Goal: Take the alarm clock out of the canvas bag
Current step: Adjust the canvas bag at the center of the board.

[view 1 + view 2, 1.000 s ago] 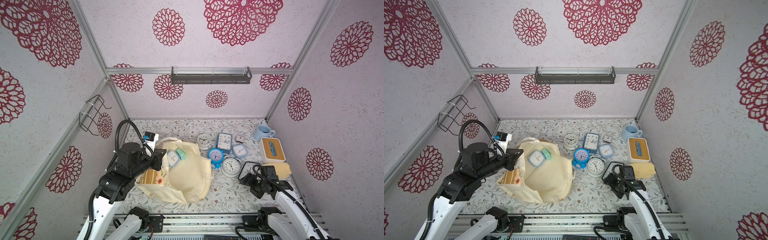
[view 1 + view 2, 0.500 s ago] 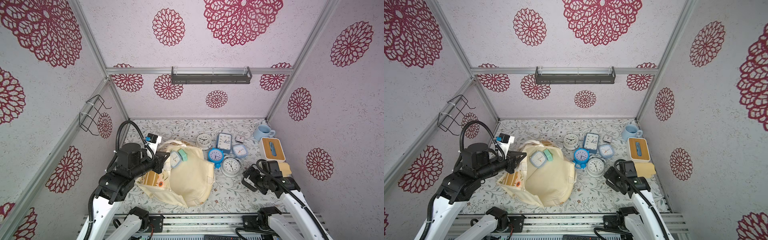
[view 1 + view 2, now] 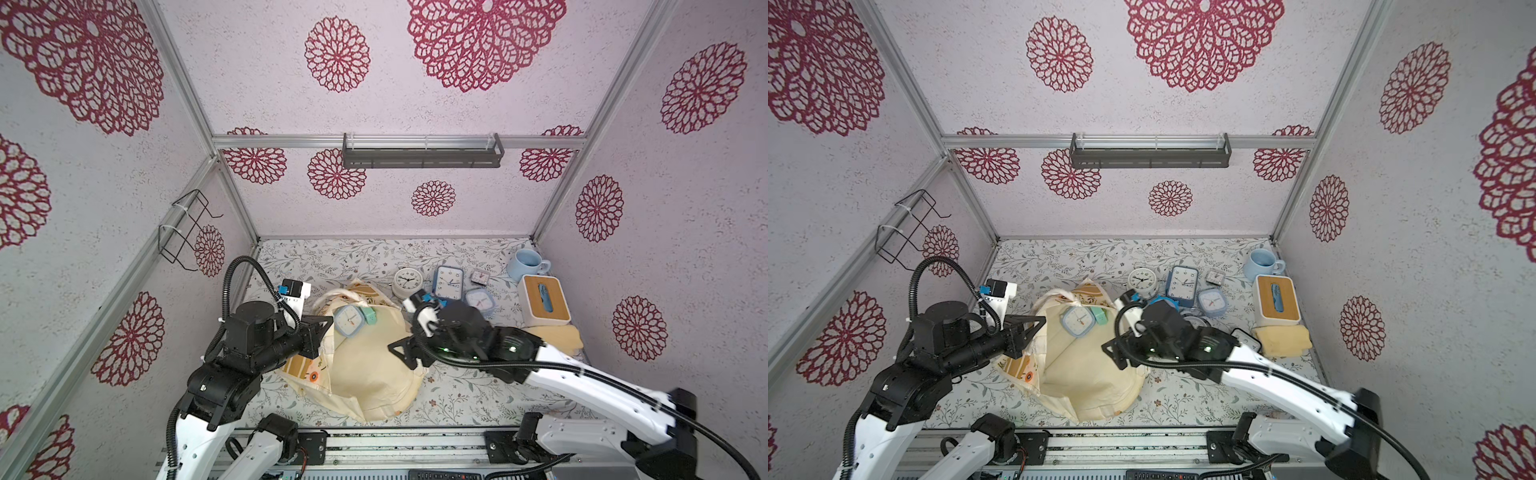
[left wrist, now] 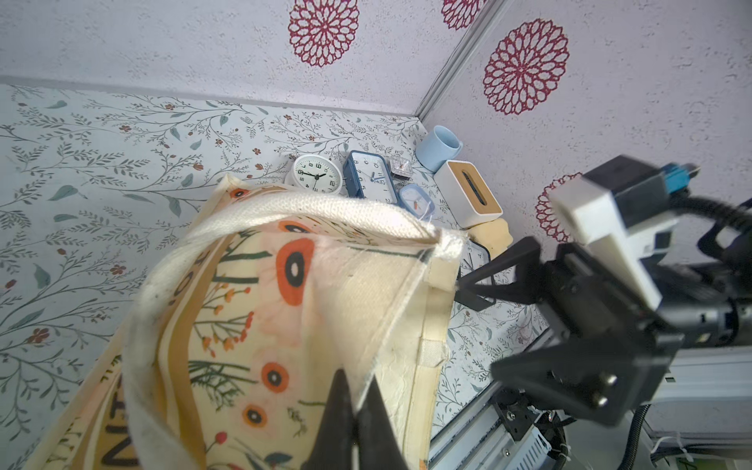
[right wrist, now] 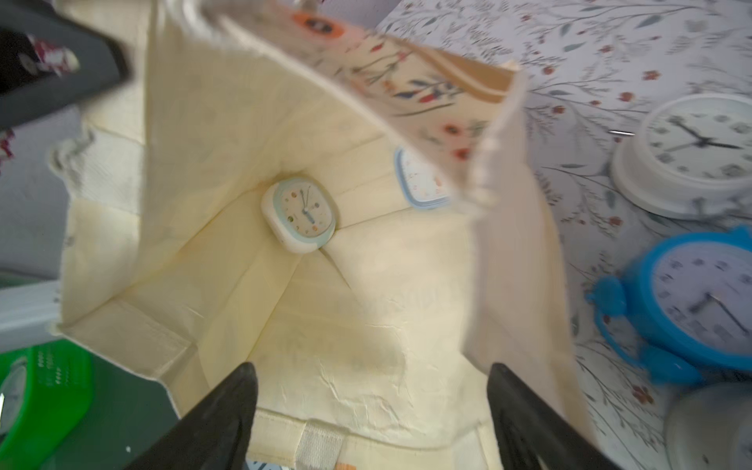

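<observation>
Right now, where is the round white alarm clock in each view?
In both top views: the round white alarm clock stands behind the cream canvas bag.
Left wrist: the clock shows beyond the bag's handle.
Right wrist: the clock sits outside the bag's rim.
Shared landmark: the bag.
</observation>
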